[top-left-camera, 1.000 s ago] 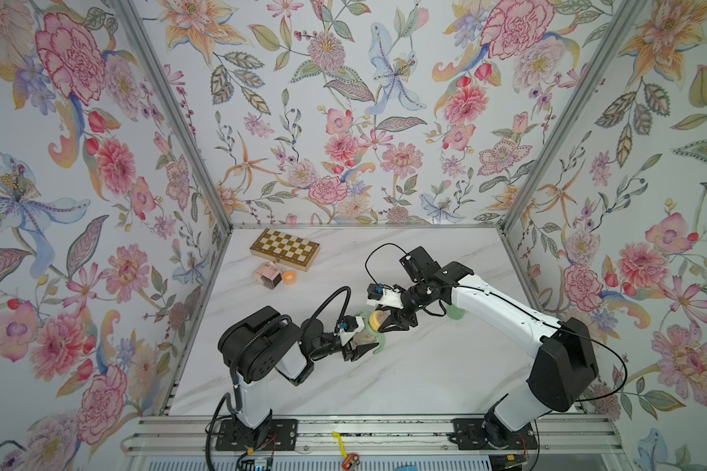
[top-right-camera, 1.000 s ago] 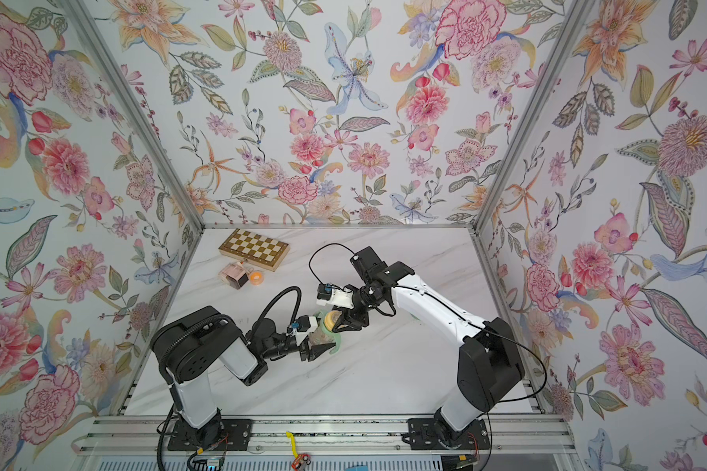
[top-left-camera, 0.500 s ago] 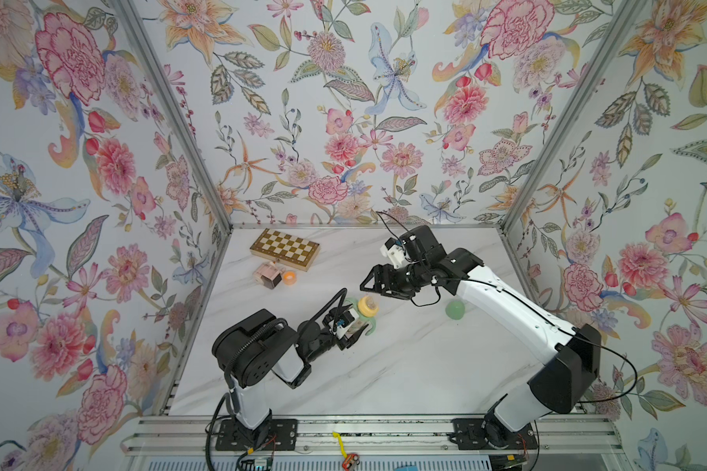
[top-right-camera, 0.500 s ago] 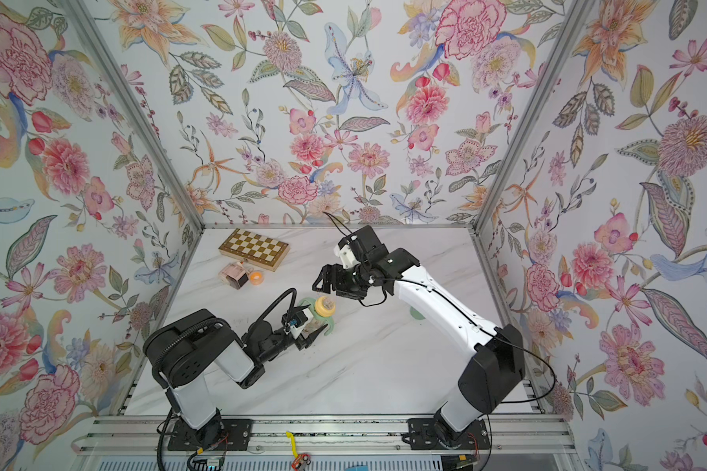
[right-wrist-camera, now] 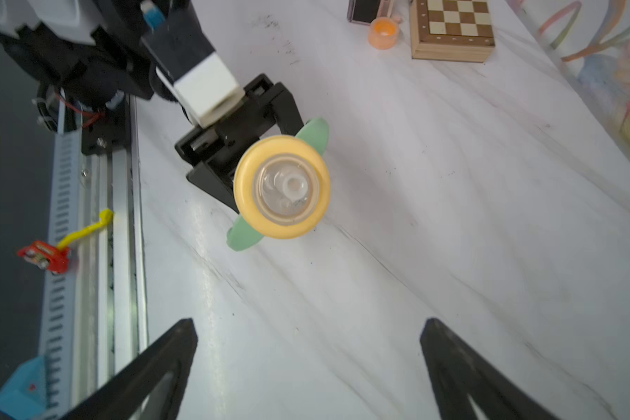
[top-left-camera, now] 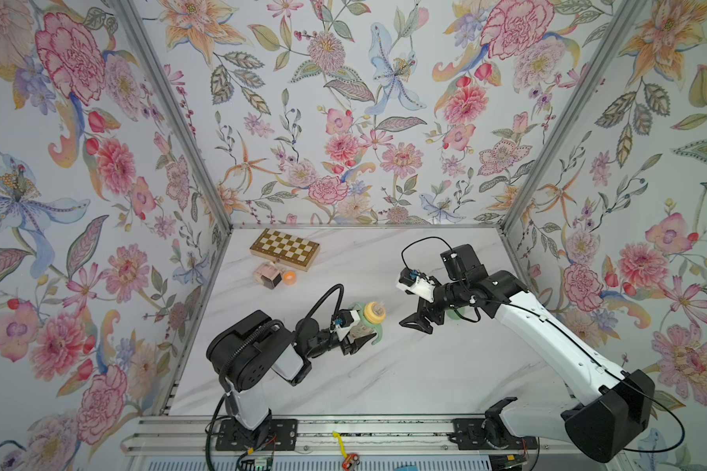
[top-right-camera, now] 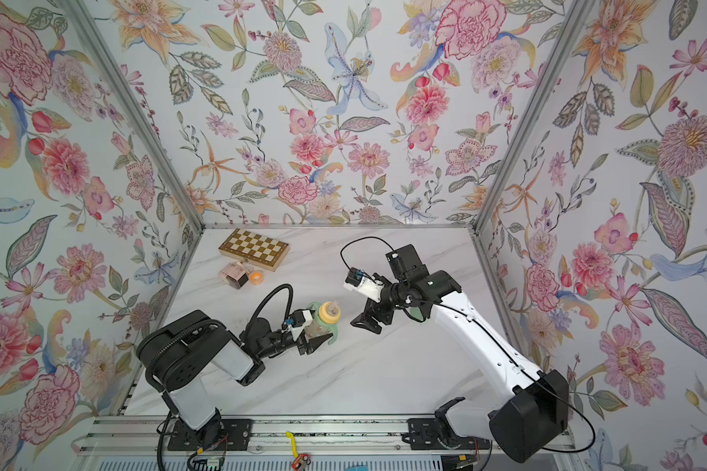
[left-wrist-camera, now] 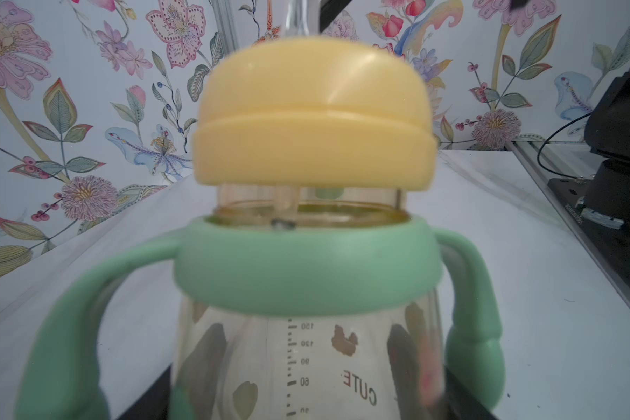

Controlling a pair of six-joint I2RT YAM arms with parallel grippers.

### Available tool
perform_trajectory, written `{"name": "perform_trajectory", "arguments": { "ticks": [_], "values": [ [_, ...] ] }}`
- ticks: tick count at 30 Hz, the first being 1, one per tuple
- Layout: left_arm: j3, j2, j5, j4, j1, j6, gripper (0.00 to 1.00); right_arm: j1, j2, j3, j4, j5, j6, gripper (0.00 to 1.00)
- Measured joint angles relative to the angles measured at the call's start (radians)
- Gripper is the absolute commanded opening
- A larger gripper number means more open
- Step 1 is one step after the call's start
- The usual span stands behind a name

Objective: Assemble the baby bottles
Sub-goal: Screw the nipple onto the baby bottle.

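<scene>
**Bottle gripped mid-surface, right gripper clear**

The left gripper [top-left-camera: 363,339] clamps the bottle [top-left-camera: 358,329] upright near the middle of the surface [top-left-camera: 384,379], with the collar [top-left-camera: 375,312] on top. The right gripper [top-left-camera: 416,325] hangs wide and empty beside it, not touching. Bare marble runs to the front rail [top-left-camera: 384,433]. The chessboard [top-left-camera: 284,249] sits well apart at the far-left edge.

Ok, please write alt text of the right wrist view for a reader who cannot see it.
A baby bottle with yellow collar, clear nipple and green handles, seen from above, is held upright over a white marble table by the left pincer. The open right pincer hangs apart from it; a chessboard box lies farther off.
</scene>
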Motion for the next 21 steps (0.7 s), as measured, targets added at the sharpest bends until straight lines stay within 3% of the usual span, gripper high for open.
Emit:
{"name": "perform_trajectory", "arguments": {
  "ticks": [4, 8, 21],
  "values": [
    [0.001, 0.0, 0.046, 0.0, 0.0, -0.029, 0.0, 0.023, 0.065, 0.021, 0.025, -0.019, -0.274, 0.97],
    [0.001, 0.0, 0.064, 0.0, 0.0, -0.045, 0.0, 0.061, 0.123, 0.064, 0.023, -0.056, -0.404, 0.96],
    [0.001, 0.002, 0.079, 0.0, 0.0, -0.052, 0.0, 0.168, 0.244, 0.162, -0.031, -0.063, -0.514, 0.79]
  ]
}}
